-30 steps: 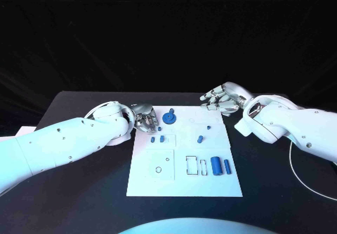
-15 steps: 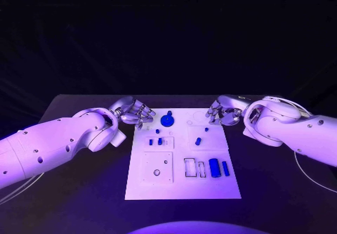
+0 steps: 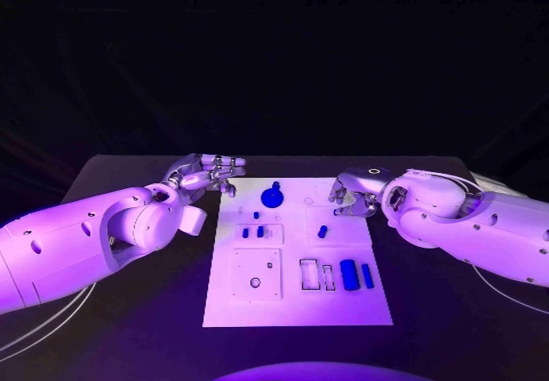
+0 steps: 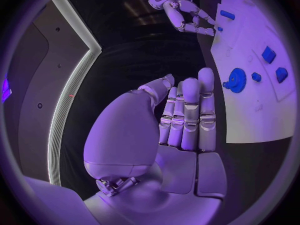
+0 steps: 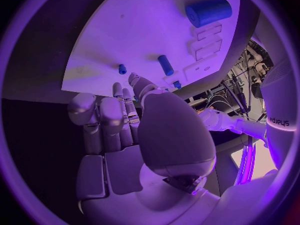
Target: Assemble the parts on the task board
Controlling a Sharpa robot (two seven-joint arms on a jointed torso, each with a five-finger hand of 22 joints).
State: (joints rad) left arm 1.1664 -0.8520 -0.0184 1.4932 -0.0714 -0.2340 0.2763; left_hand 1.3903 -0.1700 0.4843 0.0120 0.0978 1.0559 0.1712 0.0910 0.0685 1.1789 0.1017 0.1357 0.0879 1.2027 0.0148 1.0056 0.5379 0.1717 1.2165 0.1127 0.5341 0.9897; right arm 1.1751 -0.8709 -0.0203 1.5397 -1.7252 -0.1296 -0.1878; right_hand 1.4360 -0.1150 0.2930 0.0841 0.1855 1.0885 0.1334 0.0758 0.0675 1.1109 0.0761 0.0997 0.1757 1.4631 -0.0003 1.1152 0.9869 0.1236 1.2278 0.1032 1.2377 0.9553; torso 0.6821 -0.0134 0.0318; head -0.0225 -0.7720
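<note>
One task board [image 3: 297,305], eight blue parts [image 3: 272,194] on it, two hands [image 3: 206,173].

- The white rectangular task board [image 3: 300,309] lies in the middle of the black table [image 3: 458,317].
- A blue gear-shaped part [image 3: 272,194] sits at the board's far end, left of centre.
- Two small blue block parts [image 3: 253,232] stand side by side nearer the front, on the board's left half.
- A short blue peg [image 3: 323,231] lies to their right.
- A thick blue cylinder [image 3: 347,274] and a thinner blue bar [image 3: 367,275] lie side by side in the right front quarter.
- The left hand [image 3: 206,173] hangs beyond the board's far left corner; the right hand [image 3: 350,196] hangs at its far right edge.
</note>
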